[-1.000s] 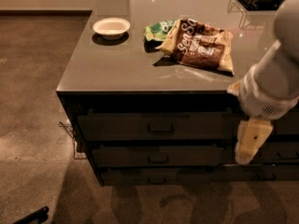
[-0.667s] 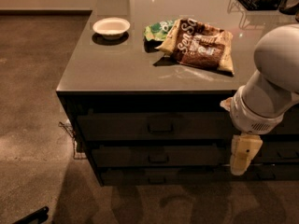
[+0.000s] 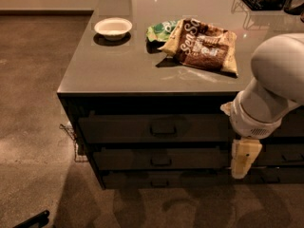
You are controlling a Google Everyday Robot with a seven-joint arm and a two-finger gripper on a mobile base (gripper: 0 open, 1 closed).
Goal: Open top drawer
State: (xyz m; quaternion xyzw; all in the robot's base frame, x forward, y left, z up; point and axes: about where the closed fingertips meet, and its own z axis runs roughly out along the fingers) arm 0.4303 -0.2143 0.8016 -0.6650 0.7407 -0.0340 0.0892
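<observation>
Camera view, top drawer (image 3: 123,128) shut, gripper (image 3: 243,159) below its right end

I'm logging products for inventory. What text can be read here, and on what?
"Sen": large pale letters on the brown snack bag; rest unreadable.
Green bag: print too blurred.
Gripper, in front of the lower drawers at right: no text.
</observation>
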